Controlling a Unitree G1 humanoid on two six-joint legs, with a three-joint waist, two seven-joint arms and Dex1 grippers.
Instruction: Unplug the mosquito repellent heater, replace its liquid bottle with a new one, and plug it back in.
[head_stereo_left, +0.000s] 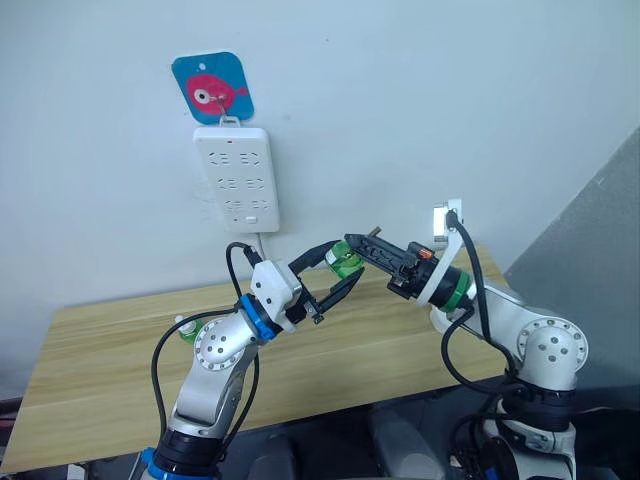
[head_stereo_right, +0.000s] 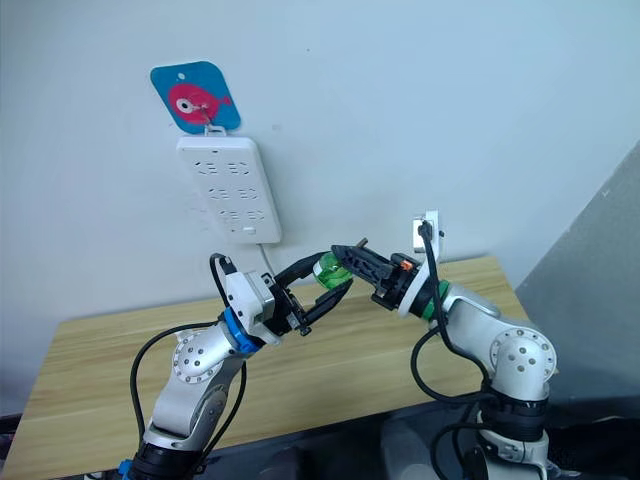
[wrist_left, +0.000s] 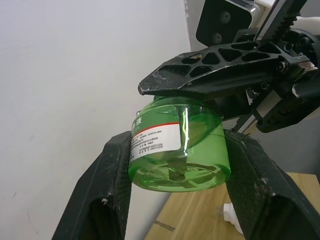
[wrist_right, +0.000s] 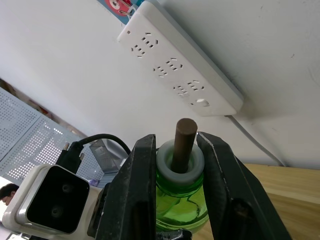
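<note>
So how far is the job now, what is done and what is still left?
Done: nothing is plugged into the power strip, and its liquid bottle is out, wick bare. In hand: the left gripper and the right gripper both grip that bottle above the table. Left: put it down, fit the new one, which seems to lie behind the left arm, and plug in again.

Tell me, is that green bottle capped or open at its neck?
Open: the green bottle has no cap, and a dark wick sticks bare out of its white collar, between the right gripper's fingers.
</note>
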